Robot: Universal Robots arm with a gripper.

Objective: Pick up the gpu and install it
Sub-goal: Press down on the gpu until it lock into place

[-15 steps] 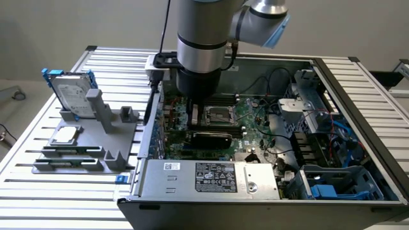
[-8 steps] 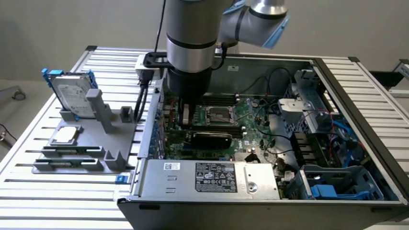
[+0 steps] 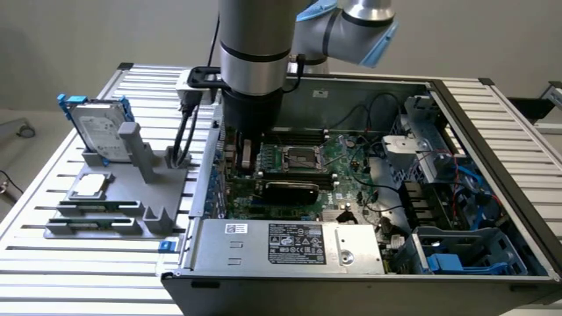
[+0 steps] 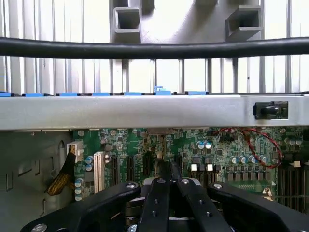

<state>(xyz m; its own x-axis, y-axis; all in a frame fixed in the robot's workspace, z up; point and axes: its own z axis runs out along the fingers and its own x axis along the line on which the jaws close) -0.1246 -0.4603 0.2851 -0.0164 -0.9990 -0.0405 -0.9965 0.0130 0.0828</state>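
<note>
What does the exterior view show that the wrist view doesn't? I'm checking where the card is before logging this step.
Exterior view alone: the silver hard drive standing in the grey holder, a small square processor lying on it, the power supply, and the gpu lying low over the motherboard beside the arm. Wrist view, closer up: the gripper with its fingertips close together above the expansion slots, and the case's silver edge. Both share the green motherboard inside the open case.
</note>
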